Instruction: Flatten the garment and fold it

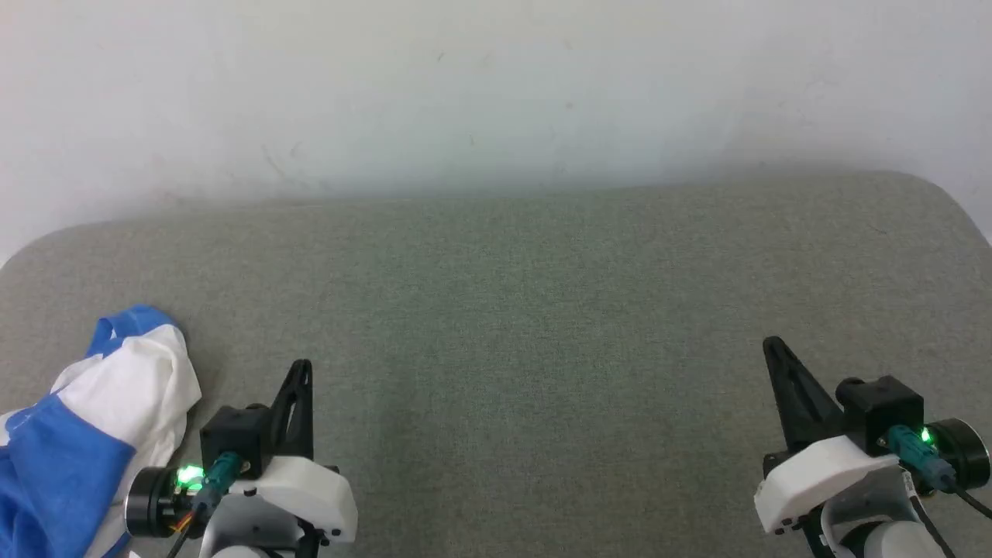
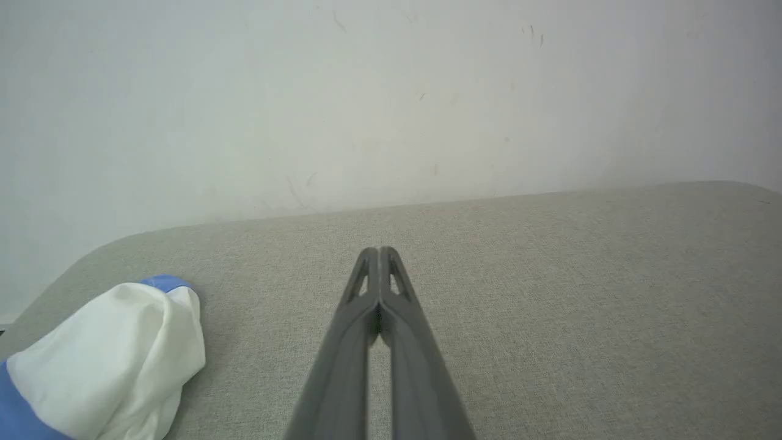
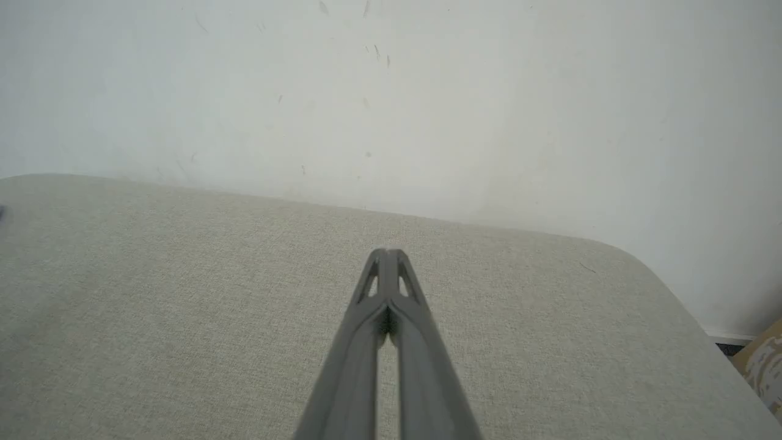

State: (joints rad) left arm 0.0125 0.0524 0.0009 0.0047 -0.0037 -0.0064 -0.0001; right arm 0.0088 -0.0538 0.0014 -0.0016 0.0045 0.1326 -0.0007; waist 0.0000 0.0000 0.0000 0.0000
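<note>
Shirt bunched, table edge close on its left. Left gripper just right of it, right gripper far right. Both jaws closed, empty.

No text, label, brand, number or sign could be read anywhere, neither on the garment at eight o'clock of the head view nor on the grey padded surface or the pale wall.

The garment, at eight o'clock, is white with bright blue parts. The padded surface is plain grey-green weave. The wall is off-white, faintly scuffed.
</note>
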